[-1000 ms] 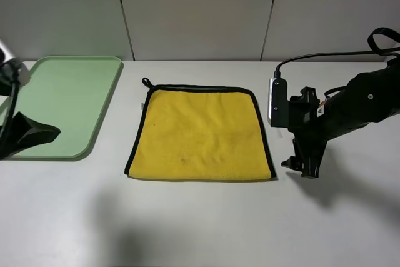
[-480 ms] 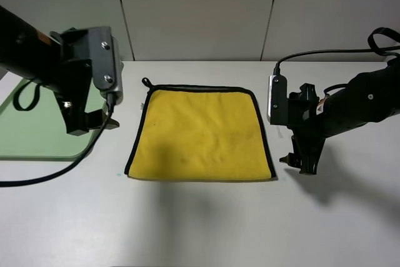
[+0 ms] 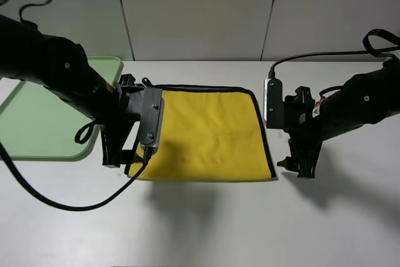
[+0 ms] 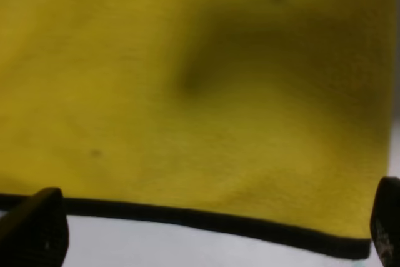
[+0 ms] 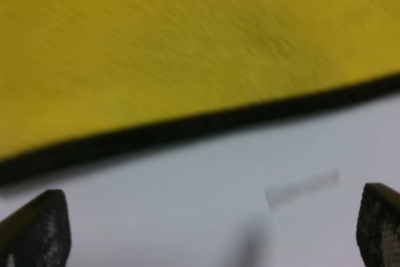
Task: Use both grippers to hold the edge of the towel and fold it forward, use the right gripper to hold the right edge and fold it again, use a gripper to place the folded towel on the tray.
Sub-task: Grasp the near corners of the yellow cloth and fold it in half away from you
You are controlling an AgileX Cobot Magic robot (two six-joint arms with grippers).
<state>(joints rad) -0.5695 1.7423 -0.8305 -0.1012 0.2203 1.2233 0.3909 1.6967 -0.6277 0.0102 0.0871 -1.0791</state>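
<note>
Your towel [image 3: 206,132] lies flat and unfolded on the white table [image 3: 206,229], roughly midway between its left and right edges and nearer the far edge. The tray [image 3: 37,123] sits at the table's far left corner, to the left of the towel, partly hidden by your left arm. Your left gripper [image 3: 117,157] hangs over the towel's near left corner with its jaws spread wide and holding nothing. Its wrist view shows the black edge of the towel [image 4: 187,218] running between the two fingertips. Your right gripper [image 3: 298,168] hovers over bare table just off the towel's near right corner, jaws likewise wide apart and empty.
</note>
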